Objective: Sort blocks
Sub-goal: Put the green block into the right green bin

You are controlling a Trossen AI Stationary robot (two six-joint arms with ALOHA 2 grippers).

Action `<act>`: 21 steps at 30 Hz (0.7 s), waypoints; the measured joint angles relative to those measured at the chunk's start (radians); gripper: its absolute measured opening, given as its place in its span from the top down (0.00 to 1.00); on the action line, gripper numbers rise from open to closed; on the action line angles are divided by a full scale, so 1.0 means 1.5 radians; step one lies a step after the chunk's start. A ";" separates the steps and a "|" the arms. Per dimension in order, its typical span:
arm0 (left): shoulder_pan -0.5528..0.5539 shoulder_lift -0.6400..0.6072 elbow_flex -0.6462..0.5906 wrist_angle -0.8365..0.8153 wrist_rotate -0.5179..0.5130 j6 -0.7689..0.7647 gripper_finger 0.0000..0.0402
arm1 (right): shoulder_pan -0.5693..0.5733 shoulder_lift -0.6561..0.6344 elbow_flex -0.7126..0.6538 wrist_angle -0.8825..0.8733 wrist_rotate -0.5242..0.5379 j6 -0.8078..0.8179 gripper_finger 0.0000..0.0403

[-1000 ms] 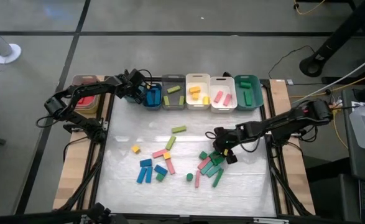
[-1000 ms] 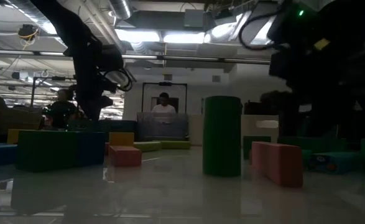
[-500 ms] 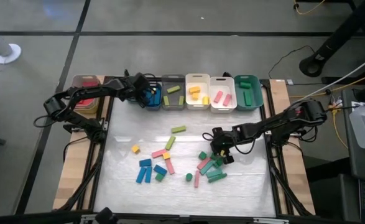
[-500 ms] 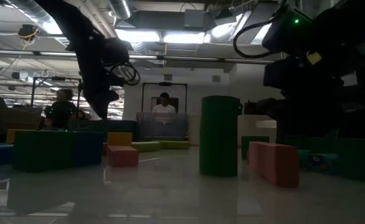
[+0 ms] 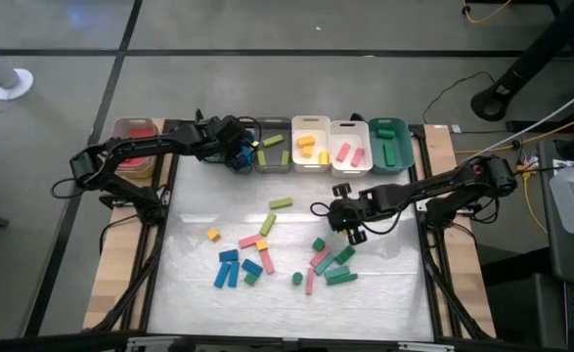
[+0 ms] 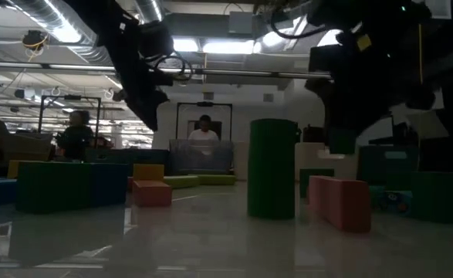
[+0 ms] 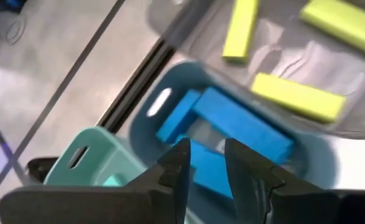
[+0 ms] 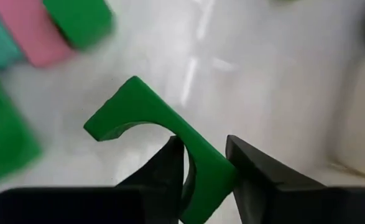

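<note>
Loose blocks in lime point(image 5: 281, 203), pink point(image 5: 253, 241), blue point(image 5: 228, 269), yellow point(image 5: 212, 235) and green point(image 5: 340, 277) lie flat on the white table. My right gripper point(image 5: 346, 221) hangs above the table right of centre, shut on a dark green arch-shaped block point(image 8: 142, 112). My left gripper point(image 5: 240, 149) hovers over the blue bin point(image 5: 236, 161) at the far edge. Its fingers point(image 7: 177, 165) stand a narrow gap apart with nothing between them, and blue blocks point(image 7: 241, 127) lie in the bin below. My right gripper pinches one leg of the green arch point(image 8: 202, 169) between its two fingers, which slant down from above. The rest of the arch sticks out beyond the fingertips. The block is lifted clear of the table.
A row of bins lines the far edge: a tan one with red point(image 5: 135, 137), grey with lime point(image 5: 272, 147), white with yellow point(image 5: 310, 145), white with pink point(image 5: 349, 149), teal with green point(image 5: 388, 145). A green cylinder point(image 6: 272, 168) stands upright. People sit in the room beyond.
My right gripper has risen from the cluster of green and pink blocks, carrying the green arch up off the table and a little toward the far edge. My left gripper has swung along the bin row toward the table's right and has risen a little.
</note>
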 joint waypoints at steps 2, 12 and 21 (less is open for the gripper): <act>-0.017 0.000 0.000 -0.001 0.004 0.000 0.79 | -0.010 0.000 0.027 -0.052 0.033 -0.012 0.76; -0.097 0.000 0.000 -0.003 0.005 -0.006 0.80 | -0.164 -0.029 0.074 -0.201 0.130 -0.045 0.73; -0.162 0.000 0.001 -0.016 0.072 -0.034 0.81 | -0.367 -0.095 0.074 -0.242 0.143 -0.084 0.75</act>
